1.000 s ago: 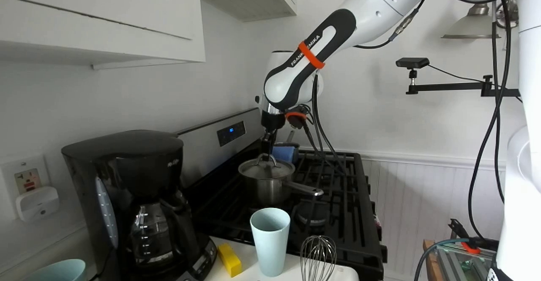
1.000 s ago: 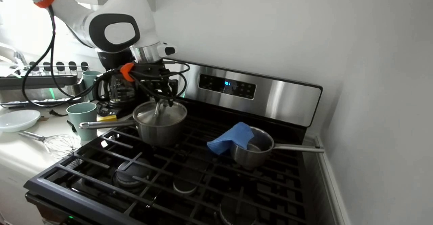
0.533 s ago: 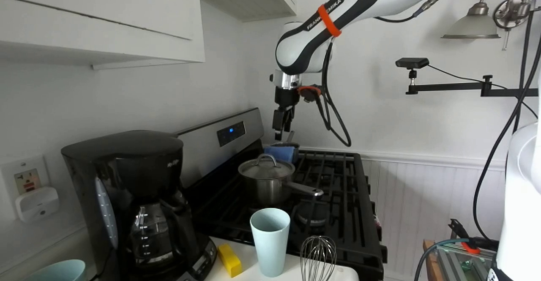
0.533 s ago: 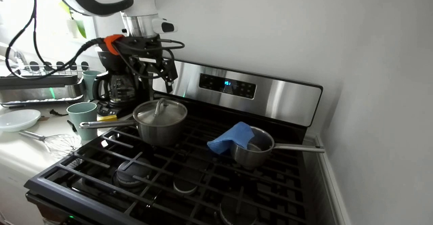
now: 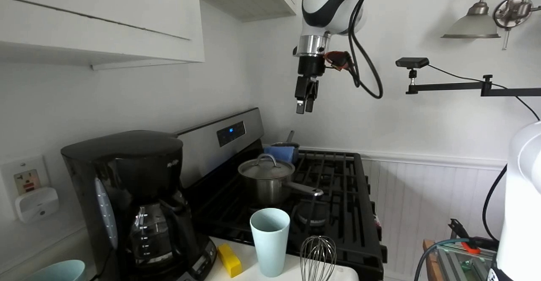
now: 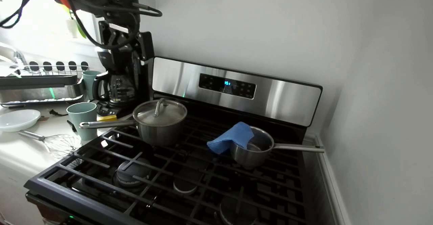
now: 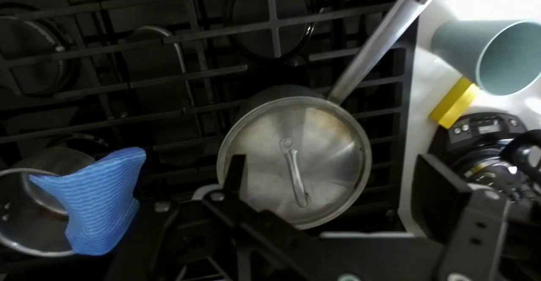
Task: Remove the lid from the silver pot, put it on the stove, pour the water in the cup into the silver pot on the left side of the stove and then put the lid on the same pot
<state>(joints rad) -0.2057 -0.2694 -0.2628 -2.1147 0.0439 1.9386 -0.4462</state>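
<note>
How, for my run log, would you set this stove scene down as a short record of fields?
Gripper: open, holding nothing, above the stove
Silver pot: on the stove, covered; contents hidden
Lid: on the silver pot, handle up
Cup: upright on the counter; water inside cannot be made out
Uncovered pan: on the stove, blue cloth draped over its rim
Near the cup: yellow block, whisk, coffee maker

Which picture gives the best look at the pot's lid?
The wrist view: it looks down on the lid, showing its round top and handle, though a robot finger covers a bit. Both exterior views show it unblocked, but smaller and at a slant, sitting on the pot.
</note>
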